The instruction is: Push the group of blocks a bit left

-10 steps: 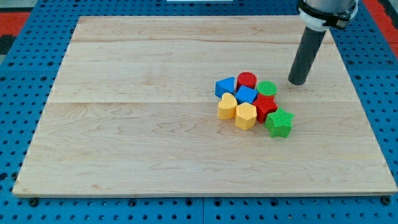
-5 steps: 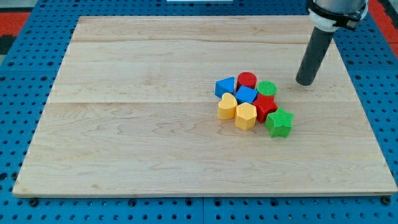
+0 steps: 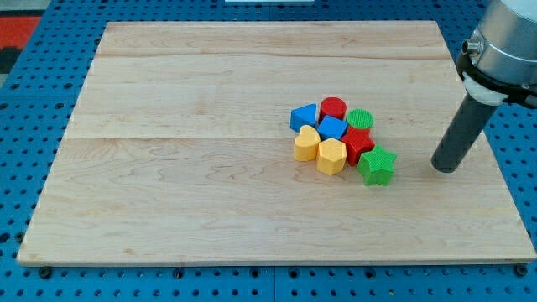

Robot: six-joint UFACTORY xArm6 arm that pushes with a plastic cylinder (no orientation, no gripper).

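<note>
A tight cluster of blocks sits right of the board's centre: a blue triangular block (image 3: 303,116), a red cylinder (image 3: 333,108), a green cylinder (image 3: 361,119), a blue cube (image 3: 333,128), a yellow heart (image 3: 306,143), a yellow hexagon (image 3: 331,156), a red star-like block (image 3: 359,143) and a green star (image 3: 377,165). My tip (image 3: 445,169) rests on the board to the right of the cluster, level with the green star and clear of it by a wide gap.
The wooden board (image 3: 210,168) lies on a blue pegboard (image 3: 520,168). The board's right edge is close to the right of my tip.
My tip has moved from the upper right of the cluster toward the view's right and bottom, ending level with the green star. The blocks have not moved.
</note>
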